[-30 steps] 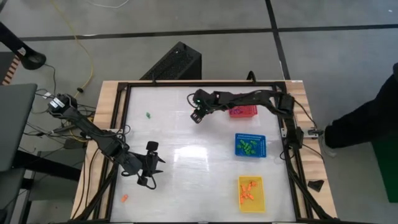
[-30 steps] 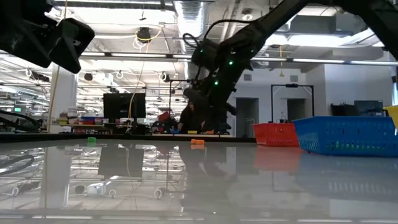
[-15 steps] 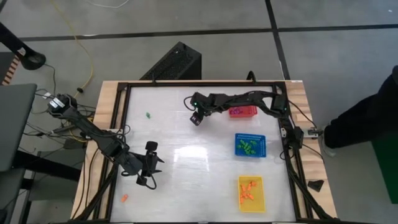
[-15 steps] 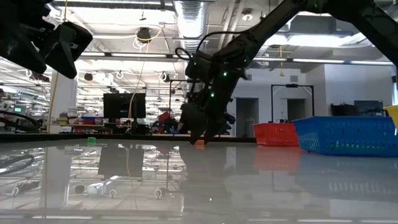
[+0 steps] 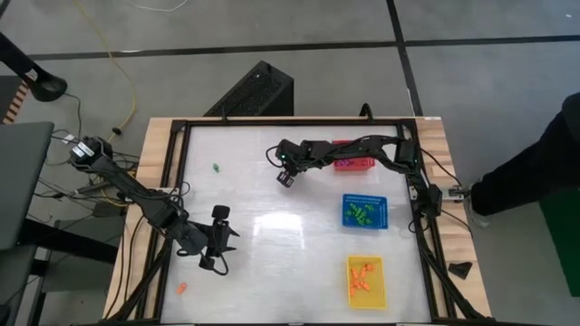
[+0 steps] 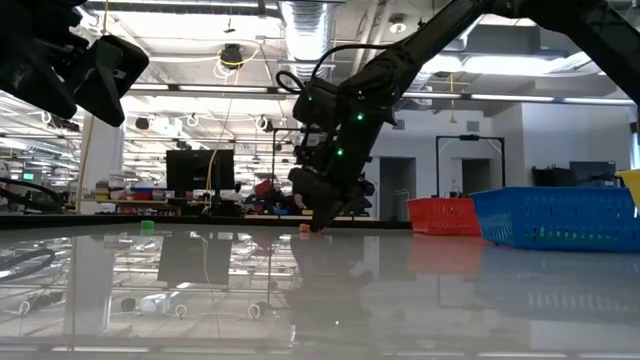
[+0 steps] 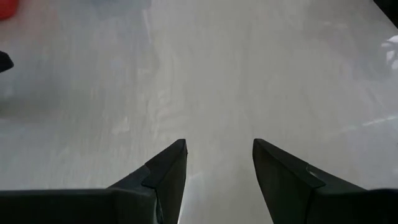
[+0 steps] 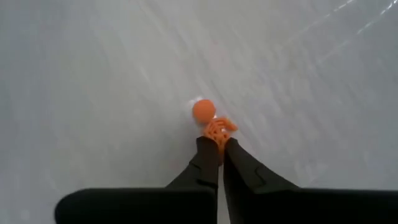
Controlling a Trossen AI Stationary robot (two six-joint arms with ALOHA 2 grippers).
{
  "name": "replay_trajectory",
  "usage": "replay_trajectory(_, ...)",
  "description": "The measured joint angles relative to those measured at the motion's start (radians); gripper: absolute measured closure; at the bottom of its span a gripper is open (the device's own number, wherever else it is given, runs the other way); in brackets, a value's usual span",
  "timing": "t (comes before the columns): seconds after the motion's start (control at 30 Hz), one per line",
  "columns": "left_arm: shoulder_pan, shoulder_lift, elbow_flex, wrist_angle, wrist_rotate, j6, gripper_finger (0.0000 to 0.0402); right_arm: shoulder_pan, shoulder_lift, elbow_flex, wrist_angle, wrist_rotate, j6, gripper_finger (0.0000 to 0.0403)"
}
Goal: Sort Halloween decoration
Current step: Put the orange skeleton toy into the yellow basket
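Overhead, table-level and two wrist cameras share the table [image 5: 272,235].

The right gripper [image 8: 219,149] has dark fingers closed on an orange trinket [image 8: 211,121] with a round orange head. Behind that arm sits a red mesh basket [image 5: 356,163]; nearer the front are a blue basket [image 5: 364,212] with green pieces inside and a yellow basket [image 5: 365,282] with orange ones. The left gripper [image 7: 216,163] is black over the glossy white table [image 5: 272,263]. A green trinket [image 5: 216,167] lies beyond it, an orange one [image 5: 180,288] nearer the front.
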Motion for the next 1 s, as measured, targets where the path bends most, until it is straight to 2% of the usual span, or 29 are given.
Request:
replay_trajectory(0.13,0.000,0.000,0.000,-0.001,0.000,-0.001,0.0228,-0.015,-0.038,-0.004,-0.053,-0.086,-0.021,0.0365)
replay_trajectory(0.5,0.000,0.000,0.000,-0.001,0.000,-0.001,0.0228,-0.081,-0.324,-0.004,-0.431,-0.083,-0.067,0.0371)
replay_trajectory(0.73,0.000,0.000,0.000,-0.002,0.000,-0.001,0.0228,-0.126,-0.473,-0.003,-0.736,-0.081,0.016,0.0378)
replay_trajectory(0.87,0.000,0.000,0.000,-0.002,0.001,-0.003,0.0228,-0.057,-0.543,-0.005,-0.919,-0.114,0.065,0.0380)
replay_trajectory(1.0,0.000,0.000,0.000,-0.003,0.009,-0.015,0.0228,0.072,-0.629,-0.071,-0.991,-0.170,0.166,0.0380)
